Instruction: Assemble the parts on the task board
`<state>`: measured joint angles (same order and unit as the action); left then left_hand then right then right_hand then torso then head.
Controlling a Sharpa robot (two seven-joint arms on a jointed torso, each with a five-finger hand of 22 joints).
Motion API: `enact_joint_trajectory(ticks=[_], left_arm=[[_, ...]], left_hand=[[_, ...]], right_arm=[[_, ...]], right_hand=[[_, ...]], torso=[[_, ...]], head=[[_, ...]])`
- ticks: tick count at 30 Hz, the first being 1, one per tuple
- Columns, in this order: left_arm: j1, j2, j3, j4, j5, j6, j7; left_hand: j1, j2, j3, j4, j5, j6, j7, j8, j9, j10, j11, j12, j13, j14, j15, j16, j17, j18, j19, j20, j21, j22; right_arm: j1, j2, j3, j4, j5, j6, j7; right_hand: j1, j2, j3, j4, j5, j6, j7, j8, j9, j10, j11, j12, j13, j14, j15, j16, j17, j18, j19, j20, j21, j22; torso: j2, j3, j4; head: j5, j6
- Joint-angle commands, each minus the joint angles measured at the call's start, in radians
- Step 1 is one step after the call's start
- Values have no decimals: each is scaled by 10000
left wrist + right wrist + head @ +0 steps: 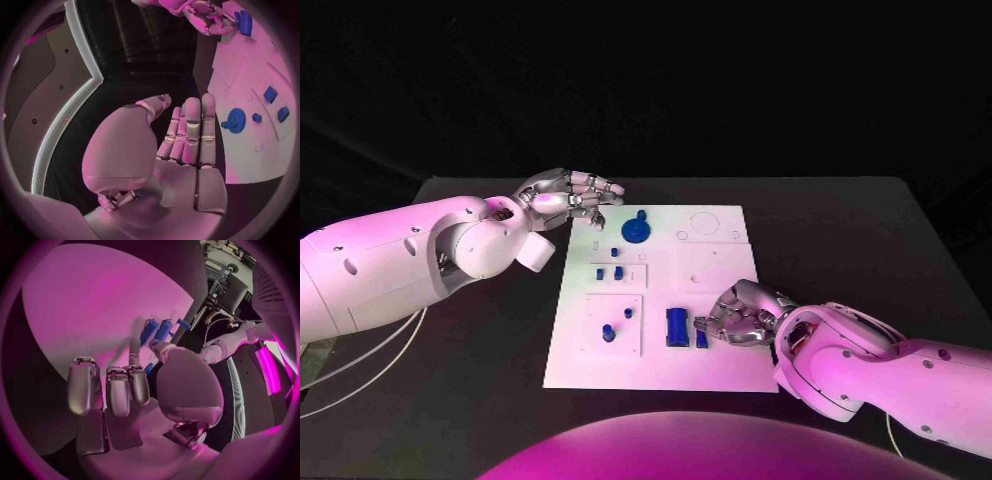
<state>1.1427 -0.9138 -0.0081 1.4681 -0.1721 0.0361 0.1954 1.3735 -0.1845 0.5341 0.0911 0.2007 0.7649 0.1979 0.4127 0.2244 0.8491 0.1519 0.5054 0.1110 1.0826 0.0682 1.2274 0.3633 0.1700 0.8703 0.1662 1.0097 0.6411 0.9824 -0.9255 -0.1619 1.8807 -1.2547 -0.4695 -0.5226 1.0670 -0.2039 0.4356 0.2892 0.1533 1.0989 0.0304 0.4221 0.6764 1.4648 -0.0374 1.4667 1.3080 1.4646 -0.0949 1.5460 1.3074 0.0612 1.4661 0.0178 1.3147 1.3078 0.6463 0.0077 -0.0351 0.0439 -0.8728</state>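
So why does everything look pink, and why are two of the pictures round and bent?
Head view: magenta light tints the white arms and task board; the black table and background stay dark. Left wrist view: a fisheye circle, so the board's straight edge curves beside the left hand. Right wrist view: same bending, strong pink wash over the board, the right hand looming large up close.
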Motion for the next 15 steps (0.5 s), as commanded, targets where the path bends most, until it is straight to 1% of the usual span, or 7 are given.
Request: enact_joint_trajectory(ticks=[1,7,11,15], left_arm=[[4,6,6,20,-23,156,40],[4,-9,6,14,-27,150,35],[3,-7,6,8,-29,153,34],[3,-3,5,4,-33,158,28]], left_hand=[[-95,24,5,51,55,-67,167,47,9,-80,-16,66,12,-49,46,54,9,145,51,24,-44,-17],[-95,24,5,51,55,-67,167,47,9,-80,-16,66,12,-49,46,54,9,145,51,24,-44,-17],[-95,24,5,51,55,-67,167,47,9,-80,-16,66,12,-49,46,54,9,145,51,24,-44,-17],[-95,24,5,51,55,-67,167,47,9,-80,-16,66,12,-49,46,54,9,145,51,24,-44,-17]], right_arm=[[-9,-120,1,143,-160,153,253],[0,-480,2,485,-85,340,714],[5,-639,1,631,-32,633,877],[5,-729,-1,689,-20,819,948]], right_hand=[[-175,-16,-181,10,-55,-43,3,-14,-15,733,-30,5,2002,928,-29,30,1933,-130,316,-46,-42,1986],[-162,-101,-394,-36,-48,-34,-15,-8,-13,750,-43,51,2033,936,-35,43,1974,-142,335,-49,27,2003],[238,-224,-612,-153,-28,-21,-46,23,5,764,-69,90,2062,940,-57,48,1990,-143,338,-65,37,2006],[489,-270,-713,-220,-19,-28,-56,31,9,767,-79,100,2071,942,-65,52,2004,-148,345,-72,63,2013]], torso=[[2,8,-7],[-6,11,-22],[-3,11,-26],[0,12,-14]], head=[[25,2],[33,2],[24,2],[6,2]])
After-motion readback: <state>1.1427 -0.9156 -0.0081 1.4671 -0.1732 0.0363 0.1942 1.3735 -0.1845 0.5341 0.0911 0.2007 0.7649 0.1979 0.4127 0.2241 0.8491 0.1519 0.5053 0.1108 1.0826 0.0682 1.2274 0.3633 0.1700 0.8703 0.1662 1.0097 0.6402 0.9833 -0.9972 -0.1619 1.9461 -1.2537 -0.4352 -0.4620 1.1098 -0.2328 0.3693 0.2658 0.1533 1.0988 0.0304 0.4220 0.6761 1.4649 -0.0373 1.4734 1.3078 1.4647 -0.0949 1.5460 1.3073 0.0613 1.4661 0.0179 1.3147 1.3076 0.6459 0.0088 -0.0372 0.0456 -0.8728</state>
